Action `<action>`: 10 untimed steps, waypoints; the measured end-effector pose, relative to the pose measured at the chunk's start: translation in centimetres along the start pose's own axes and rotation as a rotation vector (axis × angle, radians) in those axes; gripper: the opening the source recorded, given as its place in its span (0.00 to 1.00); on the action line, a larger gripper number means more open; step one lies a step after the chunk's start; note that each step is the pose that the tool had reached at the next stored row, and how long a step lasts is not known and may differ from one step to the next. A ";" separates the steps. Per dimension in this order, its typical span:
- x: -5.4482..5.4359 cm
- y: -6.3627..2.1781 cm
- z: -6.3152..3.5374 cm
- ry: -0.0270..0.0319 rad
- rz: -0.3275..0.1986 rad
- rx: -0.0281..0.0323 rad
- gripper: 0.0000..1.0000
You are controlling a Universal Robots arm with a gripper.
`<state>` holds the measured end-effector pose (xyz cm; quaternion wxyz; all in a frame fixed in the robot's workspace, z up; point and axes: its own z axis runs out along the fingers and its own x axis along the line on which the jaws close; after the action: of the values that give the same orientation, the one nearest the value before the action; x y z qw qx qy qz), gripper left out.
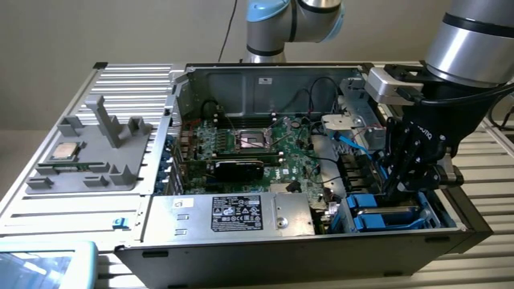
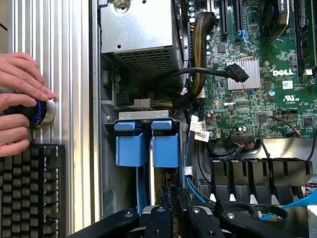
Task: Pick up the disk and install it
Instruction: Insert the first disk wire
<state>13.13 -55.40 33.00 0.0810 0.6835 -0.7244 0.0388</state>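
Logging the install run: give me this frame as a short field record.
gripper: low inside the open PC case, just above the disk
disk: blue-framed, in the case's corner on the exterior view's right; seating unclear
hand: on a knob beside a keyboard
processor chip: on the grey tray outside the case

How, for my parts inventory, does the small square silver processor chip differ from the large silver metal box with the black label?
Size: the square silver processor chip is far smaller than the black-labelled silver box. Place: the chip lies on the grey moulded tray outside the computer case; the box sits inside it. Both lie flat.
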 end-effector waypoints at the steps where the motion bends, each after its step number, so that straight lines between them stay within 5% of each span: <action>1: 0.0 0.02 0.02 -0.0001 0.001 -0.0001 0.16; 10: 0.0 -0.15 0.07 -0.0007 0.008 -0.0015 0.16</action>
<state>13.27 -55.46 32.92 0.0811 0.6804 -0.7274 0.0384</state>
